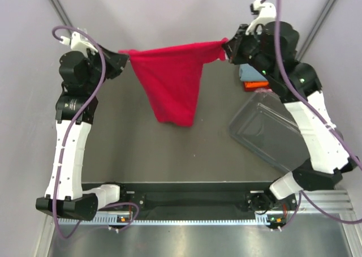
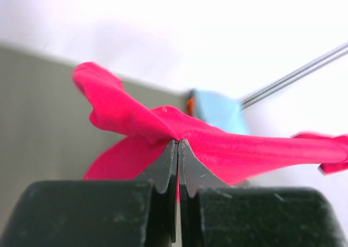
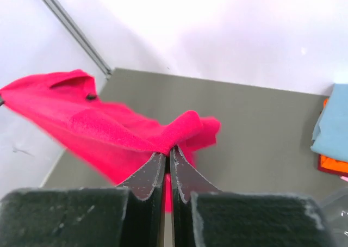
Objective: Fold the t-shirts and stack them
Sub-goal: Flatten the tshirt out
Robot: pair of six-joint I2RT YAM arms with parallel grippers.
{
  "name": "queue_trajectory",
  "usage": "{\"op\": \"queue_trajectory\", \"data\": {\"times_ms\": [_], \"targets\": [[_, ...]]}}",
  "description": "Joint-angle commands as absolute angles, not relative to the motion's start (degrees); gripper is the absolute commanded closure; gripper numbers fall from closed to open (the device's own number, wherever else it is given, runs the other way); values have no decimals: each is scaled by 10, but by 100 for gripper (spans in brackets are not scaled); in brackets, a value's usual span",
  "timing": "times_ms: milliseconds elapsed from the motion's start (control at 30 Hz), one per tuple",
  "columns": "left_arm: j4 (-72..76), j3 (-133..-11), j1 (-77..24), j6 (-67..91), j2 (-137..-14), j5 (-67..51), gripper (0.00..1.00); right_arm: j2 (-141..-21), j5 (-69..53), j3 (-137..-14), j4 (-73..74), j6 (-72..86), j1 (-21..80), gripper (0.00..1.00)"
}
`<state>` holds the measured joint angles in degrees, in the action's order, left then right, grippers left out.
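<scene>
The crimson red t-shirt point(image 1: 169, 84) hangs stretched in the air between both grippers above the far part of the table. My left gripper point(image 1: 123, 59) is shut on its left corner point(image 2: 163, 124). My right gripper point(image 1: 226, 46) is shut on its right corner point(image 3: 179, 130). The shirt's lower end hangs down toward the table's middle. A folded blue-grey t-shirt point(image 1: 249, 72) lies on an orange t-shirt point(image 1: 255, 85) at the far right, also in the right wrist view point(image 3: 331, 122). A bit of the pale pink t-shirt is in view at that stack.
A clear plastic tub point(image 1: 266, 133) lies tilted on the right side of the grey table point(image 1: 124, 144), partly under the right arm. Pale walls close in the far side and both flanks.
</scene>
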<state>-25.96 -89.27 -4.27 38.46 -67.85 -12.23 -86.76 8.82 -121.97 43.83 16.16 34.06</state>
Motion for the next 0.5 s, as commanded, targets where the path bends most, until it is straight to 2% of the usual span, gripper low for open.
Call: {"op": "queue_trajectory", "data": {"times_ms": [0, 233, 333, 467], "targets": [[-166, -922, -42, 413, -672, -152, 100, -822, 82, -1207, 412, 172, 332, 100], [-194, -788, -43, 413, -526, -182, 100, -667, 104, -998, 398, 206, 332, 100], [-246, -801, -43, 387, -491, -149, 100, -623, 47, -955, 386, 225, 332, 100], [-285, -880, -43, 370, -492, -106, 100, -604, -29, -946, 384, 239, 333, 100]]}}
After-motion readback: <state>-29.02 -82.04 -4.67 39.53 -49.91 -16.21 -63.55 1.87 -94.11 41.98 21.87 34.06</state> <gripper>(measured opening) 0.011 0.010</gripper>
